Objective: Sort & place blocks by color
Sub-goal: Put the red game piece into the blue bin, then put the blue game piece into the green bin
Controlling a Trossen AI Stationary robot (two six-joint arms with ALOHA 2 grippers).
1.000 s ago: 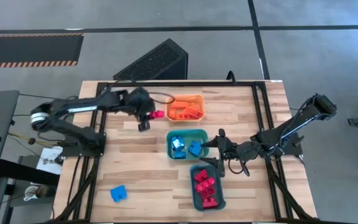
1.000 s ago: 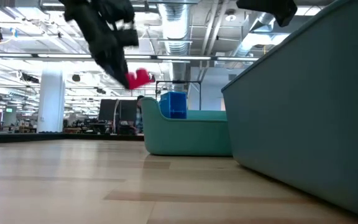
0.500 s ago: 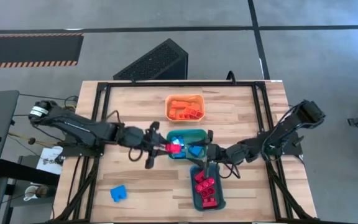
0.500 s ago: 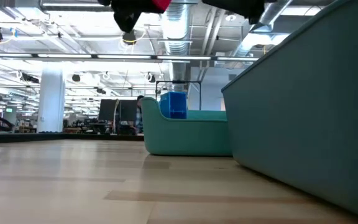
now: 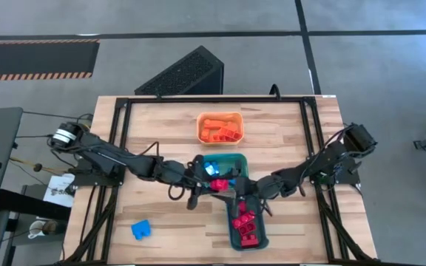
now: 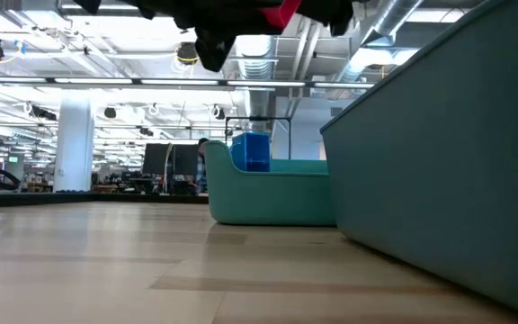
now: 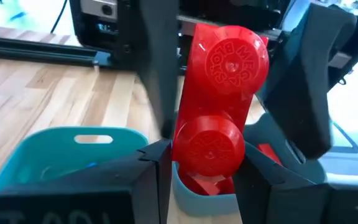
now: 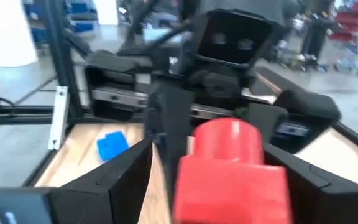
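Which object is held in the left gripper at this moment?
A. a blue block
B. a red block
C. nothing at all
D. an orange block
B: the left wrist view shows the left gripper shut on a red block, and the high view shows it above the trays, facing the right gripper.

left arm: reaching toward frame centre, left gripper (image 5: 211,185) clamping a block
right gripper (image 5: 244,189): spread wide, facing it from centre-right

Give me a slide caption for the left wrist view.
Left gripper holds a red block out to the right gripper.
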